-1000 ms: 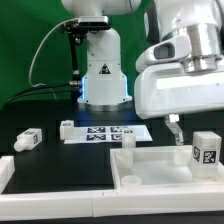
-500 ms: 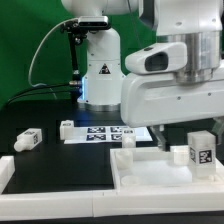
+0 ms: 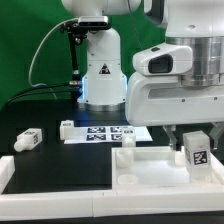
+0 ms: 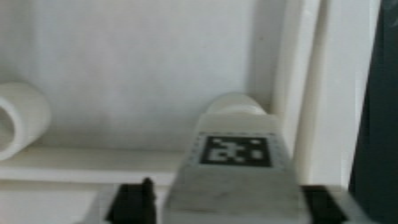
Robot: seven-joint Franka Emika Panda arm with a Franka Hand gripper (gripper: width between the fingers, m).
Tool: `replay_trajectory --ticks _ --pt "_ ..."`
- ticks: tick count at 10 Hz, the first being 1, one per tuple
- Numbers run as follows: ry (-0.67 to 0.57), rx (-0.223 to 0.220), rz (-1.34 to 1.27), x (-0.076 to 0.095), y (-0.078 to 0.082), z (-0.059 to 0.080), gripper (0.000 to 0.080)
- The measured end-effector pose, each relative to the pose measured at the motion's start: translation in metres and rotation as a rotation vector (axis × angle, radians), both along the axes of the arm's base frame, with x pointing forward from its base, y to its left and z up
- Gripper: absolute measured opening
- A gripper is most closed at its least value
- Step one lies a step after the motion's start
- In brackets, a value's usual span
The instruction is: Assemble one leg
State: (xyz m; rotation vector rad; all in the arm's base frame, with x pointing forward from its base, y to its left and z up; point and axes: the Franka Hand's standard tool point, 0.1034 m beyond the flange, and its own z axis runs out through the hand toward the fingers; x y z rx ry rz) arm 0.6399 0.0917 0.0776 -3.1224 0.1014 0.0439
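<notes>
The leg, a small white plastic peg-like block with a black-and-white square tag [image 3: 197,153], stands upright at the exterior view's right, by the raised rim of the large white square plastic tray [image 3: 150,178]; whether it sits inside that rim or just against it is hard to tell. A second ago the robot's two-finger gripper [image 3: 196,139] hangs beside the leg, toward the exterior view's left, and half a second ago it is nearer but not yet over it. Now it is directly above the leg, one dark finger on each side. The wrist view confirms this: the leg [image 4: 237,150] fills the space between the two fingertips [image 4: 134,203], with a thin gap showing on either side, so the pincer is released and not yet gripping. In my judgement the approach is done and the closing grasp comes next. The other small white tagged pegs [image 3: 28,140] lie untouched near the marker board [image 3: 105,133].
</notes>
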Motion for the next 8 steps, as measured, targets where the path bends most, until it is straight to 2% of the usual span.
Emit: replay_trajectory --ticks 1,4,5,8 --pt "0.001 -0.001 -0.054 0.000 0.000 0.000 0.0290" --pt "0.005 -0.006 -0.247 0.000 0.001 0.000 0.0290" --pt "0.004 -0.010 -0.383 -0.001 0.004 -0.002 0.0290" --pt "-0.017 -0.013 -0.771 -0.003 0.027 -0.004 0.0288"
